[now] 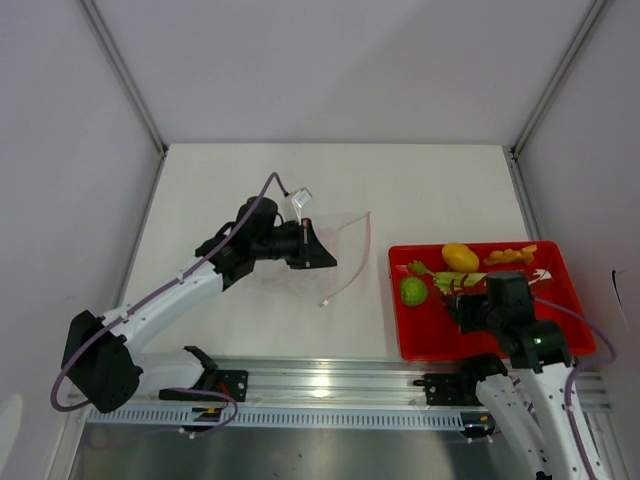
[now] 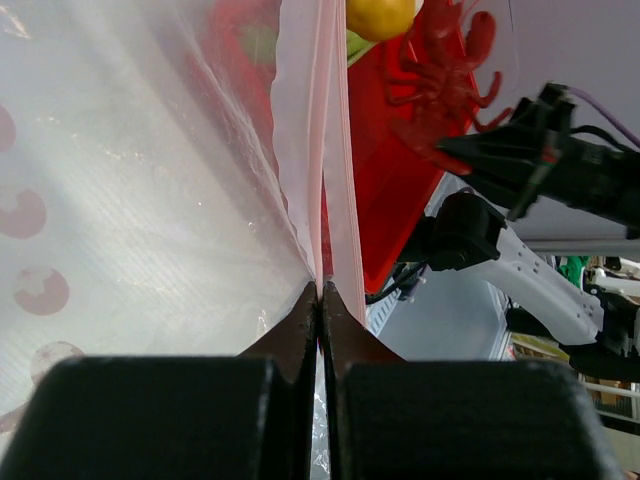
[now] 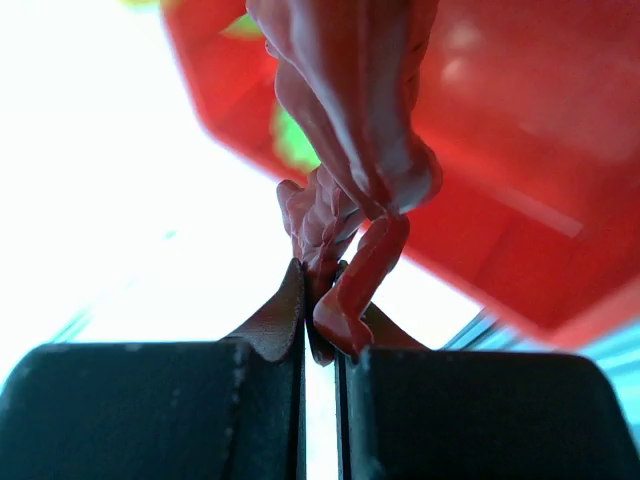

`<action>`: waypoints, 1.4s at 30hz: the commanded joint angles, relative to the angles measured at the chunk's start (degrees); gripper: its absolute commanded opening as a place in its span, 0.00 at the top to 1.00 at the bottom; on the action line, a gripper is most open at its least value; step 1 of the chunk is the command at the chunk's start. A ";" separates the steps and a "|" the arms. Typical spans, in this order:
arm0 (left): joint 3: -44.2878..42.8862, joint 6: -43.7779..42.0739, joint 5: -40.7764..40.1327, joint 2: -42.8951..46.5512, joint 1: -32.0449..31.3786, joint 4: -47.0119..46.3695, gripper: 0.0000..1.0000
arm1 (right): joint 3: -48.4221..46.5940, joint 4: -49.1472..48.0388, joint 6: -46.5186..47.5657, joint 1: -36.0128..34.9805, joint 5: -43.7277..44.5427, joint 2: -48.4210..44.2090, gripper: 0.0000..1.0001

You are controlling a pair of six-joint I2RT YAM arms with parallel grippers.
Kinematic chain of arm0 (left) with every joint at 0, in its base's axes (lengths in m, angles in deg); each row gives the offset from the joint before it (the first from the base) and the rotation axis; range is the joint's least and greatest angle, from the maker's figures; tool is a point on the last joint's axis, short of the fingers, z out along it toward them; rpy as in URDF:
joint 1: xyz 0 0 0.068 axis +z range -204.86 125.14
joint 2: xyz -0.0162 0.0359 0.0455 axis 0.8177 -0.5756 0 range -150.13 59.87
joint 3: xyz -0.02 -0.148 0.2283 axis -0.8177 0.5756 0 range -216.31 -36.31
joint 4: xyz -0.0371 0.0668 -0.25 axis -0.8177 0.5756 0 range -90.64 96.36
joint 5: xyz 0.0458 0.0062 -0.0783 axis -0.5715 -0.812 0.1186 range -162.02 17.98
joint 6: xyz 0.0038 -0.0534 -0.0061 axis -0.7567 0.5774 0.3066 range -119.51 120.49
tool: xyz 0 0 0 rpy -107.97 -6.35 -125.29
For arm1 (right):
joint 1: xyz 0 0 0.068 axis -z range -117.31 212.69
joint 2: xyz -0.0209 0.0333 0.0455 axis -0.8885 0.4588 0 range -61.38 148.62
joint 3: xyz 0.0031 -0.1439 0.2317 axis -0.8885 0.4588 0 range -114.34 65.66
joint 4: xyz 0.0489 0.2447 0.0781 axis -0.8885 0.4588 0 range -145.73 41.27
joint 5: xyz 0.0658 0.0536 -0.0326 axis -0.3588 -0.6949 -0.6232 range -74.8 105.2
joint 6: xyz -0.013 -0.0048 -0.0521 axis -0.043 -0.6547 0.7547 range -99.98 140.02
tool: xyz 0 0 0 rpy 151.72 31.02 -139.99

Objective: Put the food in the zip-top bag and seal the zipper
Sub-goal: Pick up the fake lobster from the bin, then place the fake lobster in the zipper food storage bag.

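Note:
The clear zip-top bag (image 1: 345,245) lies at mid-table, its mouth toward the tray. My left gripper (image 1: 322,255) is shut on the bag's mouth edge, the pink-red zipper (image 2: 325,150) running up from between its fingertips (image 2: 320,290). My right gripper (image 1: 468,300) hangs over the red tray (image 1: 560,330), shut on a red, clawed food piece (image 3: 350,120), which also shows in the left wrist view (image 2: 440,70). Other food lies in the tray: a round green fruit (image 1: 413,291), a pale-green stalk (image 1: 440,277), a yellow piece (image 1: 459,256) and an orange piece (image 1: 512,255).
The tray sits at the right, its left wall (image 1: 394,300) close to the bag's mouth. A small white tag (image 1: 301,199) sticks up behind the left wrist. A metal rail (image 1: 330,375) runs along the near edge. Grey walls enclose the table.

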 commanded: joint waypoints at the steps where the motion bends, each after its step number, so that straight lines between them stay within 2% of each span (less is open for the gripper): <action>1: -1.17 -0.35 1.51 -0.49 -0.53 -2.49 0.99 | -8.86 8.71 -0.36 -0.14 -0.32 -1.90 1.00; 5: -1.52 -0.70 0.55 -0.66 -0.45 -2.14 0.99 | -13.43 12.33 1.84 -0.14 -1.11 -0.94 1.00; 8: -2.92 -1.58 -0.24 -1.37 -0.45 -0.83 0.99 | -14.84 11.11 5.96 -0.14 -3.21 -1.29 1.00; 9: -3.89 -2.54 -0.94 -1.63 -0.53 -0.22 0.99 | -15.02 8.06 7.63 -0.14 -5.13 -1.72 1.00; 12: -6.44 -4.91 -3.83 -3.29 -0.53 3.56 0.99 | -14.75 2.86 18.84 -0.14 -10.40 -0.94 1.00; 17: -11.53 -10.09 -8.85 -4.97 -0.53 11.11 0.99 | -15.20 -1.36 31.71 -0.40 -22.27 3.89 1.00; 23: -18.29 -16.42 -16.58 -8.13 -0.45 17.10 0.99 | -20.19 -1.98 47.78 -2.60 -34.76 11.27 1.00; 26: -22.08 -19.32 -18.95 -10.85 -0.45 20.18 0.99 | -23.44 -1.73 51.05 -6.98 -38.10 15.93 1.00; 32: -24.72 -21.53 -26.51 -13.85 -0.45 23.52 0.99 | -30.39 0.38 54.31 -22.43 -34.78 25.33 1.00; 36: -24.03 -21.97 -31.96 -14.47 -0.18 24.31 1.00 | -31.81 2.14 55.10 -24.05 -37.65 27.45 1.00; 42: -21.48 -21.80 -32.33 -11.40 0.17 22.29 0.99 | -31.37 8.55 57.65 -24.75 -44.86 28.77 1.00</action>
